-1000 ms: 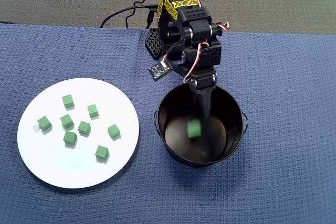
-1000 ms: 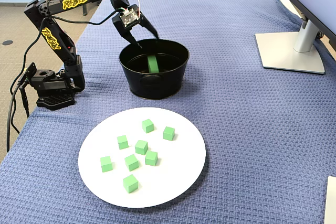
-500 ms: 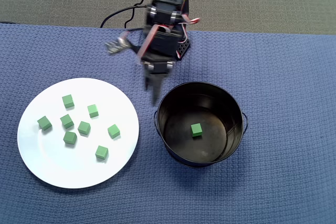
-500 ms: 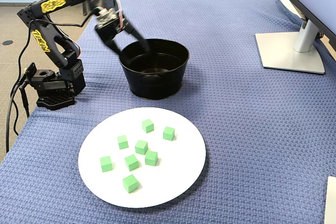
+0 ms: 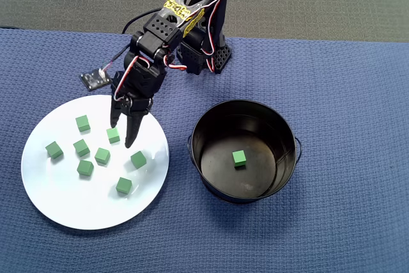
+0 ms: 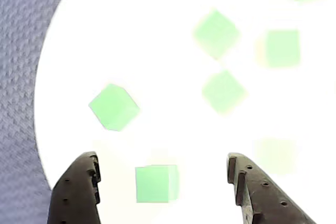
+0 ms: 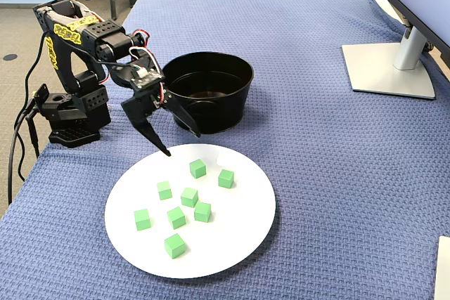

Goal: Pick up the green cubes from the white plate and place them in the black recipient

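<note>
Your two-finger black gripper: spread wide, empty, poised over the large flat white plate at left of the overhead view; lower it squarely astride the nearest small matte green cube, then close. Eight cubes on plate; one green cube inside the round black metal pot, right of centre.

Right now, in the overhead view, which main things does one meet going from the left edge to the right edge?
White plate with green cubes → open gripper above the plate's right part → black pot holding one green cube.
</note>
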You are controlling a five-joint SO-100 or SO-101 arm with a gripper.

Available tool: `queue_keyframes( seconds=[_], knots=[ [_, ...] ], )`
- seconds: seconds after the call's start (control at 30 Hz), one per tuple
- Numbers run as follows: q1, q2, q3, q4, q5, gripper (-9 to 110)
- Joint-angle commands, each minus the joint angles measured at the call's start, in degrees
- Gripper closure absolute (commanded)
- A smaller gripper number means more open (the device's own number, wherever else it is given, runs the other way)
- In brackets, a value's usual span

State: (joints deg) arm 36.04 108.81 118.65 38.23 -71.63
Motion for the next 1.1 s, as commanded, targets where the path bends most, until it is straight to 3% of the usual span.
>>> queue_keyframes(
  seconds=[0.0, 0.53, 1.07],
  knots=[
    [0.44, -0.53, -2.29, -1.93, -2.64, 79],
    [-5.71, -9.67, -0.44, -7.73, 2.02, 81],
    [-5.89, -16.08, 0.62, -13.1, -0.44, 81]
  ],
)
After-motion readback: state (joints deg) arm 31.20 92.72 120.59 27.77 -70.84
